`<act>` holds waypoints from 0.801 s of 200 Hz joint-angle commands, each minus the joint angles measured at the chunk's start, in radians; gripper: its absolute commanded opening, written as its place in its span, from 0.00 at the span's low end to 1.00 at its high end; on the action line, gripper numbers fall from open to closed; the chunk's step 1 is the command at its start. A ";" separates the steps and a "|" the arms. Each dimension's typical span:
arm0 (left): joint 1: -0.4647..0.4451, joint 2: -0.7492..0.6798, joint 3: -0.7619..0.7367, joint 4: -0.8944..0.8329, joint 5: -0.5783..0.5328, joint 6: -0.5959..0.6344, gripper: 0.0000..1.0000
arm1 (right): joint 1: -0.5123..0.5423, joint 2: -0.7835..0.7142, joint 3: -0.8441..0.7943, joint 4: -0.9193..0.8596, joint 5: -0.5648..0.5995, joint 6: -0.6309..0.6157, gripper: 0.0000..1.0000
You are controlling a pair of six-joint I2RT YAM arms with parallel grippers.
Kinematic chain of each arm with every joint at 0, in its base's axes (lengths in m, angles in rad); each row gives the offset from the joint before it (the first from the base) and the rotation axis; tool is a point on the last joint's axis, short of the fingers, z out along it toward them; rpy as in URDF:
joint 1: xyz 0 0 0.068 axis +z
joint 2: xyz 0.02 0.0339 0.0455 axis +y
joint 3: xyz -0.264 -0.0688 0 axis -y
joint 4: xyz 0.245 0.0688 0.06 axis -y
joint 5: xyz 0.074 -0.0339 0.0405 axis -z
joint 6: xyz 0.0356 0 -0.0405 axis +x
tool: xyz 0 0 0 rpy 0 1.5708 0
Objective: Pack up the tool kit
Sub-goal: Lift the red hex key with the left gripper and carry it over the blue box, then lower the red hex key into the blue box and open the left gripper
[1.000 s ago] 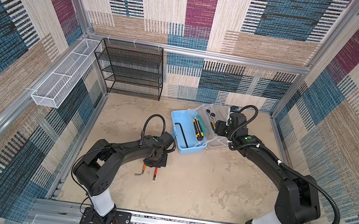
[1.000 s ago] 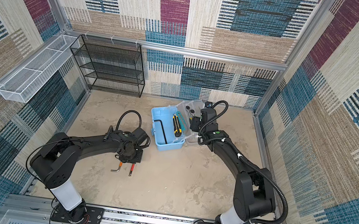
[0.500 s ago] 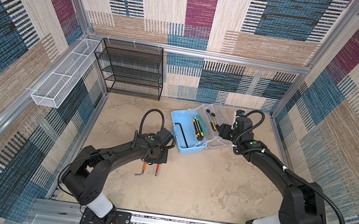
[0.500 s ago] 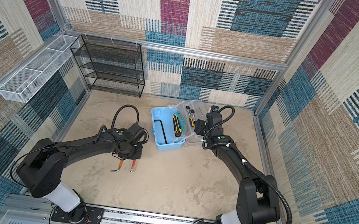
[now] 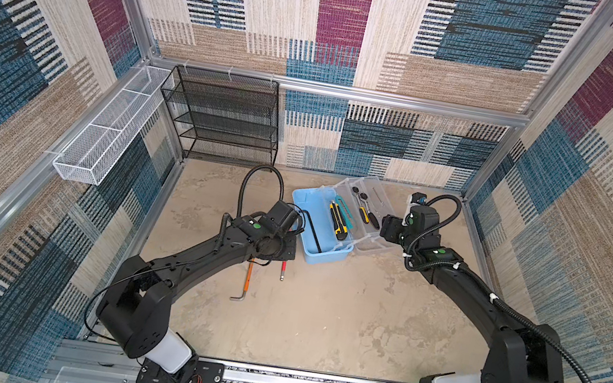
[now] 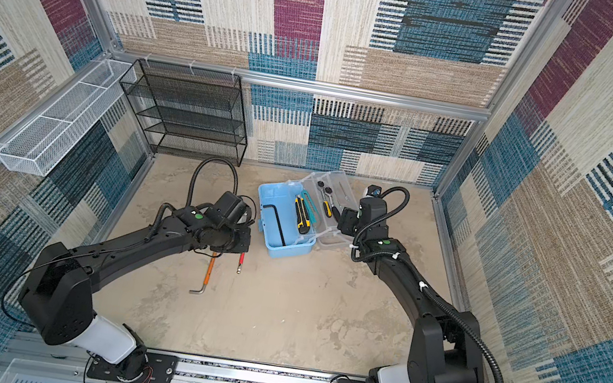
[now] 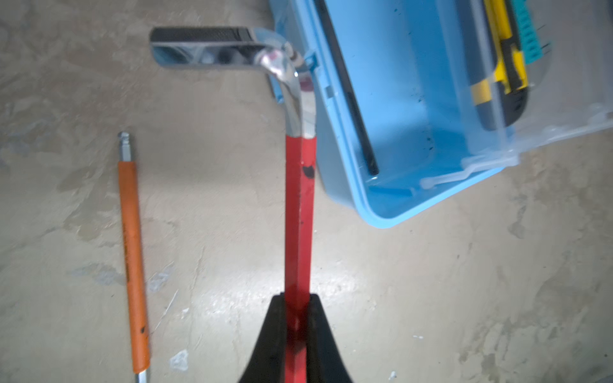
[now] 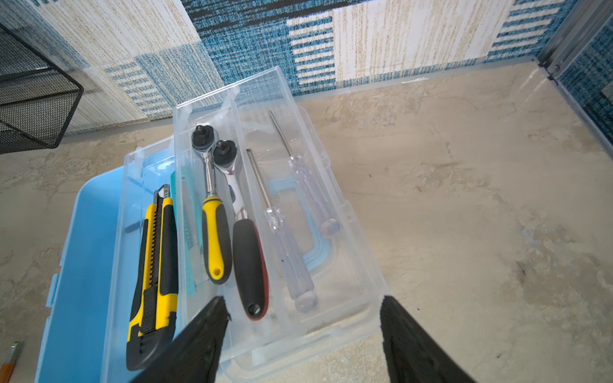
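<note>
TOOL-KIT PACKING. Clock read from above, 12 at the back wall.

Nearest the arms' bases, at approx. 9 o'clock of ctr, an orange-sleeved hex key (image 5: 247, 275) lay flat on the beige surface (image 5: 315, 329), touching nothing.

Just at its 3 o'clock, the left claw (image 7: 295, 318) was clamped on a red-sleeved hex key (image 7: 298, 215), fingers pressed together on the sleeve. The key's bent chrome end lay close to the left wall of the light-blue case (image 5: 323, 256). Whether that key touched the surface could not be told.

The case sat open just past ctr, twd 12 o'clock, w/ a black hex key (image 5: 314, 229) on its floor. A clear tray (image 8: 131, 185) across its right half carried a yellow-black utility knife (image 5: 336, 223) & a teal utility knife (image 5: 345, 212).

At the case's 3 o'clock the transparent lid (image 8: 351, 265) lay flipped open on the surface, against the case, w/ its blue handle (image 8: 313, 257) showing through from below. In the lid, side by side, lay a yellow-handled ratchet (image 8: 212, 215), a red-black-handled ratchet (image 8: 248, 265) & two clear-handled screwdrivers (image 8: 288, 252).

The right claw (image 8: 303, 303) hovered at the lid's near end, fingers wide apart.

Farthest back stood a black mesh rack (image 5: 225, 115) at 11 o'clock against the back wall. A white mesh basket (image 5: 108, 134) hung at 10 o'clock on the left wall.
</note>
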 commanded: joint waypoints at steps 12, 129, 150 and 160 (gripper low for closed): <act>0.001 0.079 0.112 0.056 0.063 -0.008 0.00 | -0.008 -0.033 -0.037 0.036 0.000 0.018 0.76; 0.045 0.404 0.422 0.094 0.157 -0.115 0.00 | -0.026 -0.113 -0.138 0.049 -0.011 0.031 0.77; 0.049 0.457 0.467 0.070 0.161 -0.117 0.00 | -0.028 -0.118 -0.142 0.049 -0.011 0.030 0.77; 0.050 0.480 0.485 0.057 0.168 -0.115 0.00 | -0.028 -0.119 -0.144 0.049 -0.009 0.031 0.77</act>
